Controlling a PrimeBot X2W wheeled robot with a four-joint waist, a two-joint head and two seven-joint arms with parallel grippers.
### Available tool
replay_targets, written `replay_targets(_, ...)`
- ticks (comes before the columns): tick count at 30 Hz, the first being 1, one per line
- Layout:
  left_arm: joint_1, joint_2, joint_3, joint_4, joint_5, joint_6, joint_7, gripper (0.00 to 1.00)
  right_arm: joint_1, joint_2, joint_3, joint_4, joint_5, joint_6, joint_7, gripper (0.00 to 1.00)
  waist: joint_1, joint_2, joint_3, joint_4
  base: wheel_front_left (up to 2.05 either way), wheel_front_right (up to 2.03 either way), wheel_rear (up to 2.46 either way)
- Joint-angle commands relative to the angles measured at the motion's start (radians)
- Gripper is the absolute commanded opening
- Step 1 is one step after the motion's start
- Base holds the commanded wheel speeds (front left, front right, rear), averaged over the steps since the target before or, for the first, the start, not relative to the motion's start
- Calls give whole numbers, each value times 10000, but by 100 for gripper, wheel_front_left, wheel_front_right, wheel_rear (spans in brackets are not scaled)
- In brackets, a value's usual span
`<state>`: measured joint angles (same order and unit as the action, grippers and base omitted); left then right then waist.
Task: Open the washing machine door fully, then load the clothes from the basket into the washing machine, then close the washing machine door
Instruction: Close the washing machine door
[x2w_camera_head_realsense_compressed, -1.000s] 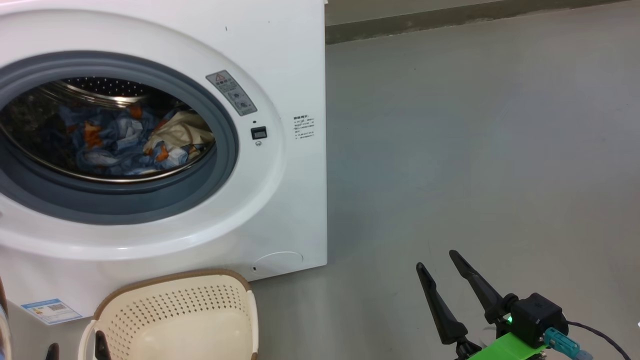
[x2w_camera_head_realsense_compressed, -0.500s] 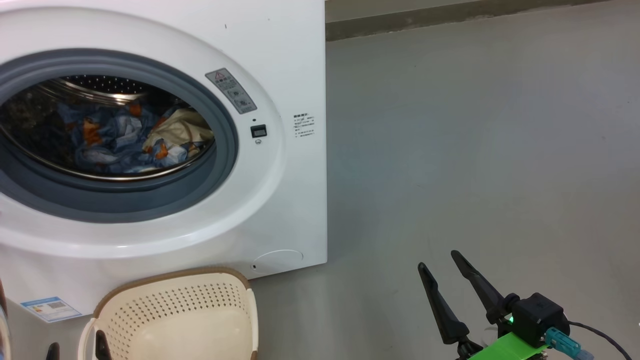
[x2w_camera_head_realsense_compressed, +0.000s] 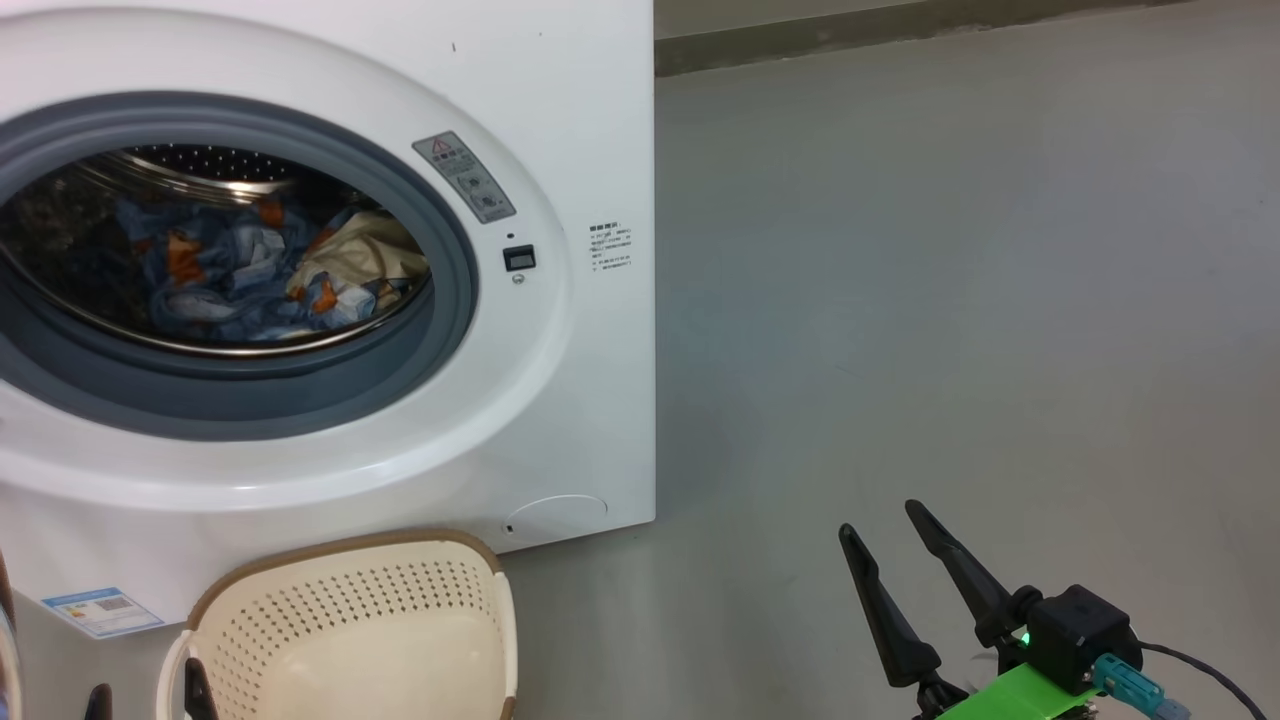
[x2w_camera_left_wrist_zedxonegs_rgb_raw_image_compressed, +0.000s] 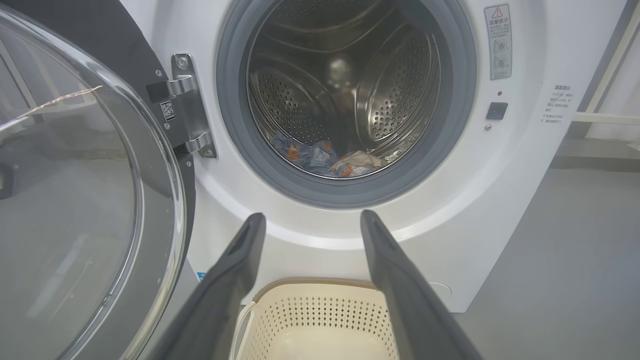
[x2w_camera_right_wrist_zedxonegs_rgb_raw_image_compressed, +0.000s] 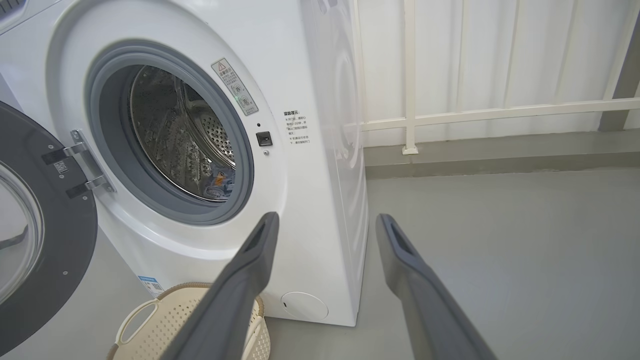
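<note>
Washing machine (x2w_camera_head_realsense_compressed: 600, 400): white front-loader standing on a grey floor (x2w_camera_head_realsense_compressed: 950, 300), its round opening uncovered, with a grey gasket (x2w_camera_head_realsense_compressed: 450, 300) ringing a perforated steel drum (x2w_camera_left_wrist_zedxonegs_rgb_raw_image_compressed: 390, 90). Washing machine door (x2w_camera_left_wrist_zedxonegs_rgb_raw_image_compressed: 90, 190): swung wide on its metal hinge (x2w_camera_left_wrist_zedxonegs_rgb_raw_image_compressed: 187, 110) at the left of the opening, black rim and clear bowl window facing outward in the left wrist view. Clothes (x2w_camera_head_realsense_compressed: 270, 275): both garments lie crumpled together at the bottom of the drum, the blue one with orange patches to the left and the cream one touching it on the right. Basket (x2w_camera_head_realsense_compressed: 350, 620): cream, brown-rimmed, on the floor just in front of the machine and below the opening; the visible inside is bare plastic. Blue label (x2w_camera_head_realsense_compressed: 100, 612) and round service flap (x2w_camera_head_realsense_compressed: 555, 518): low on the machine's front. Left gripper (x2w_camera_left_wrist_zedxonegs_rgb_raw_image_compressed: 311, 216): fingers spread apart, holding nothing, above the basket and pointing at the opening. Right gripper (x2w_camera_head_realsense_compressed: 879, 518): fingers likewise apart and empty, over bare floor to the right of the machine, well apart from the basket. White railing (x2w_camera_right_wrist_zedxonegs_rgb_raw_image_compressed: 410, 75): behind the machine in the right wrist view.
</note>
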<state>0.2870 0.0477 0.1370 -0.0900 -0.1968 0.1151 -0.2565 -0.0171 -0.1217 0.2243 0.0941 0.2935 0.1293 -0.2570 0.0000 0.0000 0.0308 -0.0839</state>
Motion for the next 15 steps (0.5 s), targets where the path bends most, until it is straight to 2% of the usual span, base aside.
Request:
replay_targets(1,-428,27,341,-255,131,79,-53,100,-142,-18,209,-214,-25,14,-48,100,0,0,12,-1,-66,66,0)
replay_targets(7,-491,27,319,-259,103,123,-53,100,-145,-21,183,-214,-32,14,-48,100,0,0,36,24,-113,113,0)
replay_targets(15,-572,27,350,-345,171,245,-53,100,-146,-37,161,-233,-33,14,-48,100,0,0,66,76,-185,185,0)
